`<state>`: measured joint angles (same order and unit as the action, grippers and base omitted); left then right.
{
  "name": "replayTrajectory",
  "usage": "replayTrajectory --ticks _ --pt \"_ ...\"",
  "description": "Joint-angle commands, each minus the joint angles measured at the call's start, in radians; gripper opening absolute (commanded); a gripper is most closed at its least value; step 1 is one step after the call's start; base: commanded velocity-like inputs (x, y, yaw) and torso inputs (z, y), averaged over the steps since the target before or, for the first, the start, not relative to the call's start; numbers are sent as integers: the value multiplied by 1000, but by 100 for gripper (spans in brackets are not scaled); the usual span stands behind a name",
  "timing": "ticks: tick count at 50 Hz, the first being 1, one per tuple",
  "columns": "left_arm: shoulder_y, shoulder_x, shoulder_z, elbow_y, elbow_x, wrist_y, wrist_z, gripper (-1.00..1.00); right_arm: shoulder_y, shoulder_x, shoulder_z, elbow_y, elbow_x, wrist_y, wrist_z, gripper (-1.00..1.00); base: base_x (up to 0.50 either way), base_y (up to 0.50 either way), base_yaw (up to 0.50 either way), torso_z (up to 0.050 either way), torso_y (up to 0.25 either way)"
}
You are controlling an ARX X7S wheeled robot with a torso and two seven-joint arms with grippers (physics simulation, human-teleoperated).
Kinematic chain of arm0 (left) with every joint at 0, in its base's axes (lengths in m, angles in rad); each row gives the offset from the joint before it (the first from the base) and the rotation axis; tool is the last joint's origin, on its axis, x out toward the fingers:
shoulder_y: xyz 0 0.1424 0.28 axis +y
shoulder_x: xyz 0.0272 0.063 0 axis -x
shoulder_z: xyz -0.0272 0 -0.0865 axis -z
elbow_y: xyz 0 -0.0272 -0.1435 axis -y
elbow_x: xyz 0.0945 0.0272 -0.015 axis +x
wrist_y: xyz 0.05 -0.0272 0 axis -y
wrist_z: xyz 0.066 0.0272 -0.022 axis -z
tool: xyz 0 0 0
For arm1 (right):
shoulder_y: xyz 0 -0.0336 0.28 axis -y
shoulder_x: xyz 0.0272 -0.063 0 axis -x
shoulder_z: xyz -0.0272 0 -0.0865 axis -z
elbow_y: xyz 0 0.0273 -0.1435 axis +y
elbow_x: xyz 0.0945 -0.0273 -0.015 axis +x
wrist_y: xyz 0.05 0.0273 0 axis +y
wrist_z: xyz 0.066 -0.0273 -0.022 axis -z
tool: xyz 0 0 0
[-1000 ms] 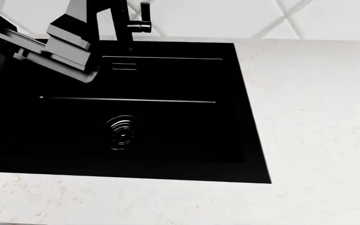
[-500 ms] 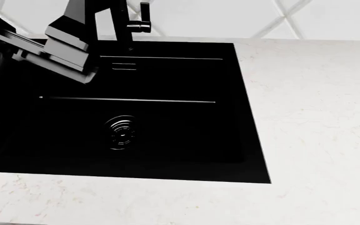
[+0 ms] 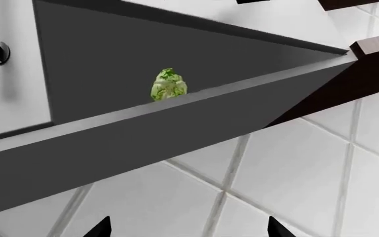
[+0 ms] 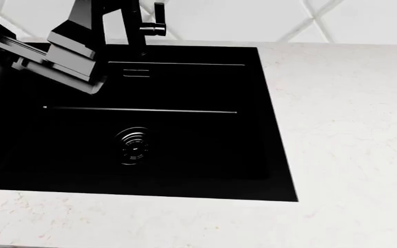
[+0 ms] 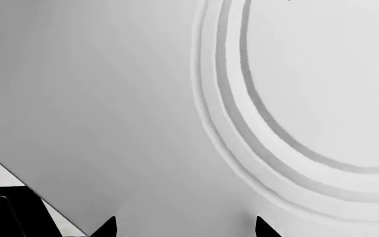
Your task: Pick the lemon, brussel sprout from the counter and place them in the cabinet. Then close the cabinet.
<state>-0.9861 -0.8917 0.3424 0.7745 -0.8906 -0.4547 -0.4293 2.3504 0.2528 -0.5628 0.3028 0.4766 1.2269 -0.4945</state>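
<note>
While the small pale-green leafy brussel sprout (image 3: 168, 85) sits on the grey cabinet shelf (image 3: 143, 128) near its front lip, the empty left gripper (image 3: 188, 228) shows tips spread wide. Right gripper (image 5: 184, 226) likewise wide, empty. Lemon unseen. Risk: door swing nudging sprout off.

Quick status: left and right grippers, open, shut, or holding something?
Left gripper: open, holding nothing; brussel sprout sits in the cabinet.
Right gripper: open, holding nothing.

Brussel sprout (image 3: 169, 84) (pale-green, leafy), apparently inside open cabinet (image 3: 110, 64), counter (image 4: 350, 129) white marble.
</note>
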Motion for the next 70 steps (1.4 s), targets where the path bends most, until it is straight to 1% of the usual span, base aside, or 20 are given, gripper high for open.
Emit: replayTrajectory --ticks 1,2,7,10,13,17,27,29,33,37,39,43,47,53,70 --pt "17 -5 -5 3 1 10 -3 100 -69 -27 74 -21 125 11 67 100 0 0 0 0 0" --pt "16 -5 -5 3 1 9 -4 100 -71 -26 90 -26 120 -4 83 100 0 0 0 0 0" --pt "14 -1 -1 5 3 6 -6 100 -75 -55 264 -17 105 -141 201 100 0 0 0 0 -2" --pt "8 -2 -1 4 0 3 -6 100 -61 -70 314 -2 96 -196 239 100 0 0 0 0 0" --pt "4 -1 0 5 -2 0 -7 100 -49 -78 335 0 97 -211 253 100 0 0 0 0 0" --pt "4 0 -1 7 -5 1 -8 100 -54 -78 360 -51 105 -195 293 100 0 0 0 0 0" --pt "4 0 0 7 -5 1 -9 100 -55 -77 364 -62 108 -192 303 100 0 0 0 0 0" --pt "-11 1 0 12 -14 -9 -12 100 -37 -79 339 -18 85 -224 282 100 0 0 0 0 0" --pt "-39 6 0 11 -28 -22 -13 100 4 -109 325 155 20 -380 189 100 0 0 0 0 0" --pt "-32 10 0 9 -39 -14 -6 100 5 -155 409 236 -111 -448 103 100 0 0 0 0 0" --pt "-22 10 -10 16 -21 4 -10 100 5 -170 442 269 -162 -480 73 100 0 0 0 0 0" --pt "-10 10 -19 18 -18 22 -10 100 5 -194 493 331 -245 -535 27 100 0 0 0 0 0" --pt "4 8 -23 19 -3 35 -10 100 5 -213 527 366 -304 -550 -5 100 0 0 0 0 0" --pt "20 3 -17 25 22 50 3 100 5 -224 557 415 -305 -567 -21 100 0 0 0 0 -16" --pt "38 -7 -17 33 45 65 12 100 4 -224 561 461 -249 -599 -12 100 0 0 0 0 -178"
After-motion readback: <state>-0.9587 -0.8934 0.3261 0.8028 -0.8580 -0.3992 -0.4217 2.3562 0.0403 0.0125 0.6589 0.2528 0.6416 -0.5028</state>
